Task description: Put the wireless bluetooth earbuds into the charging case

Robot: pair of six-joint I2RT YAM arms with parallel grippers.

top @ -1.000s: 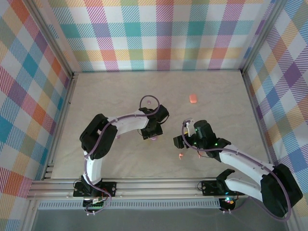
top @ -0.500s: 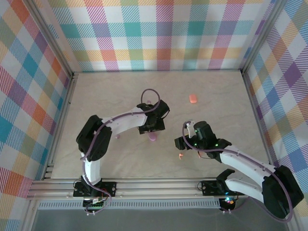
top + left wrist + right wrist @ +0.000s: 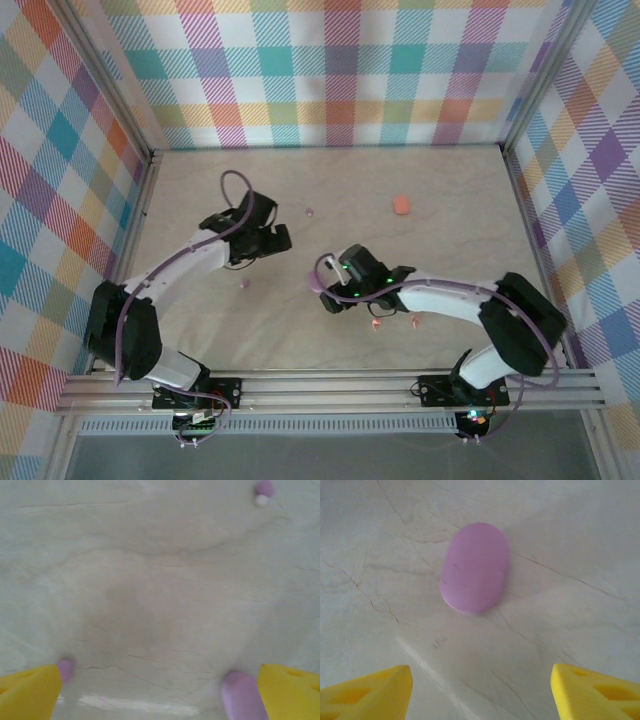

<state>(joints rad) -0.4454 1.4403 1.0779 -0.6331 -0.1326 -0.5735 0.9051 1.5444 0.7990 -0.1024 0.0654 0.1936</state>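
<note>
From above, the left end effector [image 3: 278, 240] hangs over the left middle of the table [image 3: 450, 240], its fingers spread wide with nothing between them. A lilac earbud [image 3: 309, 212] lies on the table a little to its far right, and a second lilac earbud [image 3: 244, 284] lies on its near side, apart from it. The right end effector [image 3: 328, 293] reaches leftward to the middle of the table, right by the lilac case [image 3: 318, 284]; from this height its opening is hard to read. An orange earbud [image 3: 377, 322] and another orange earbud [image 3: 414, 320] lie near each other on the near side of the right arm. The orange case [image 3: 401, 205] sits closed and alone toward the far right. In the left wrist view, the left end effector [image 3: 160, 690] shows its yellow fingertips [image 3: 27, 692] at the two bottom corners, wide open above bare table [image 3: 160, 580]. A lilac earbud with a white tip [image 3: 264, 490] lies at the top right edge, well apart from them. In the right wrist view, the right end effector [image 3: 480, 690] also stands wide, holding nothing. The lilac case [image 3: 475, 567] lies closed and flat on the table [image 3: 570, 540] ahead of the fingertips [image 3: 367, 692], touching neither.
</note>
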